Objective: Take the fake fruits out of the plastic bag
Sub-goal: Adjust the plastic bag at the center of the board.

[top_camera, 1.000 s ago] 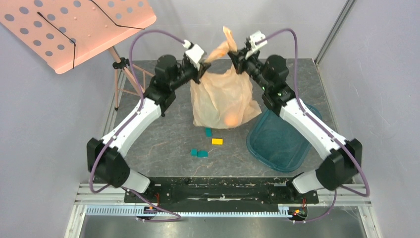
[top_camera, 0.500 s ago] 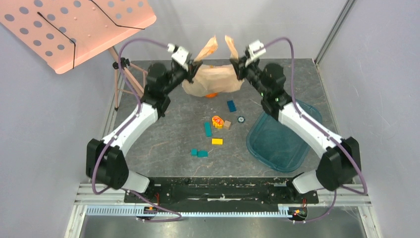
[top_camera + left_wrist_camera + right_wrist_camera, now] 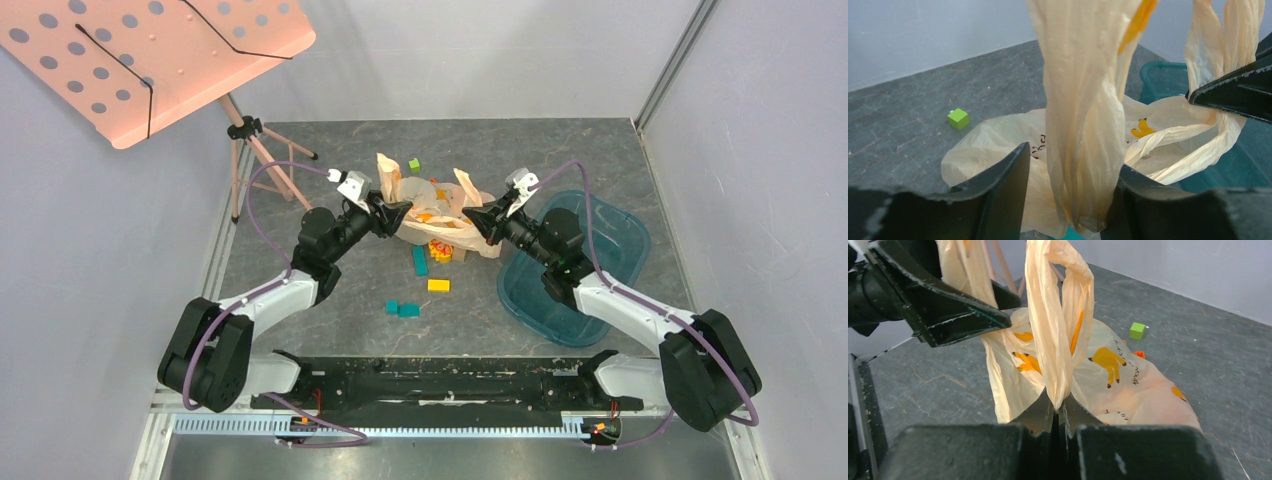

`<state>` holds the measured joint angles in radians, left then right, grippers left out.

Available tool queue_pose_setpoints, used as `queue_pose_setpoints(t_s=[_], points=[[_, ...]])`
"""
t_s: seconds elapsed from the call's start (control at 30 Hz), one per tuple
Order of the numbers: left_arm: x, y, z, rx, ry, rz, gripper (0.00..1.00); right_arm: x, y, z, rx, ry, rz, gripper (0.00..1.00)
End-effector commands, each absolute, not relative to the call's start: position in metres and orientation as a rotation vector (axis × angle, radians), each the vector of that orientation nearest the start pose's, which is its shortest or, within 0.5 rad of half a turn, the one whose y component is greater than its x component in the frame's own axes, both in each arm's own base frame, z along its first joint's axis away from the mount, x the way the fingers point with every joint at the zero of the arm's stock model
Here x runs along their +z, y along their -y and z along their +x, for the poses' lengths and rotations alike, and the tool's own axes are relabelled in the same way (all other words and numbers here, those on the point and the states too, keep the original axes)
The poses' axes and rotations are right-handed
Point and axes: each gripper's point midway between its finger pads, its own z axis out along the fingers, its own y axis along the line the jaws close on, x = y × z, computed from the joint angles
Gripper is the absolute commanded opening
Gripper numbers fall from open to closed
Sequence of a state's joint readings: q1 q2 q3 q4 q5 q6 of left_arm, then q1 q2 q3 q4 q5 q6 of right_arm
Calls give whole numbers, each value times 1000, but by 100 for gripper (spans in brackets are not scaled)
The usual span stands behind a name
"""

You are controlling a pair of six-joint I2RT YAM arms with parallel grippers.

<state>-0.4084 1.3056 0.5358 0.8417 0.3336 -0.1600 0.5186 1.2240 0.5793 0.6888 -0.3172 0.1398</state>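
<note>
Overhead view of a grey stone-look table [image 3: 580, 150] walled on three sides, my two arms reaching in from the near edge. The plastic bag [image 3: 447, 208] is lying slumped in the middle of the table, both of its handles standing up. My left gripper [image 3: 1072, 157] is sitting around one upright handle with its fingers [image 3: 998, 185] parted at a middling width. The twisted plastic is touching one finger and a sliver of gap is showing at the other. My right gripper [image 3: 1055, 407] is pinching the second handle, jaws pressed fully together on the thin film. The two grippers are facing each other across the bag, tips near but apart.

Orange printed marks are showing on the bag, and a rounded, warmer-tinted bulge in my right wrist view; whether a fake fruit is under it I cannot tell.

The bag's right edge is lying just beside the rim of the teal tray [image 3: 615, 240]. A green cube [image 3: 414, 165] is sitting behind the bag, with bare table beyond it to the back wall. To the left, bare table is running to the tripod legs [image 3: 268, 165] of a pink music stand [image 3: 150, 60]. In front, a small orange-and-yellow toy [image 3: 438, 248] and a teal block [image 3: 420, 261] are crowding the bag's near edge, while a yellow block [image 3: 438, 285] and two teal blocks [image 3: 403, 309] are lying nearer my bases
</note>
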Motion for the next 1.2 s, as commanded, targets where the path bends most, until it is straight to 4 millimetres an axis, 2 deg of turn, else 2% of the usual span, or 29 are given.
queue_pose_setpoints(t_s=[0.0, 0.3, 0.43, 0.5, 0.53, 0.57, 0.67, 0.7, 0.83, 1.0, 1.07, 1.17], points=[[267, 223, 351, -717, -1357, 435, 58, 259, -262, 305, 817, -1375, -605, 1], [300, 212, 356, -588, -1352, 484, 63, 255, -259, 294, 794, -1367, -646, 12], [307, 213, 358, -558, -1355, 517, 61, 255, -258, 292, 787, -1369, -653, 15], [305, 214, 359, -557, -1368, 530, 55, 255, -257, 292, 785, -1369, -655, 15], [303, 215, 359, -562, -1374, 539, 48, 255, -257, 291, 785, -1368, -656, 15], [301, 217, 358, -571, -1376, 547, 41, 256, -257, 291, 785, -1367, -655, 14], [300, 220, 352, -605, -1377, 558, 9, 258, -254, 291, 772, -1368, -647, 10], [302, 219, 350, -609, -1374, 553, 3, 259, -252, 291, 766, -1372, -636, 9], [306, 210, 336, -623, -1361, 493, 2, 259, -232, 300, 712, -1427, -477, 1], [307, 188, 313, -630, -1303, 365, 2, 260, -217, 292, 788, -1409, -284, 0], [305, 181, 303, -646, -1271, 325, 2, 257, -214, 288, 813, -1407, -244, 7], [304, 179, 291, -691, -1220, 300, 2, 261, -216, 283, 824, -1395, -278, 33]])
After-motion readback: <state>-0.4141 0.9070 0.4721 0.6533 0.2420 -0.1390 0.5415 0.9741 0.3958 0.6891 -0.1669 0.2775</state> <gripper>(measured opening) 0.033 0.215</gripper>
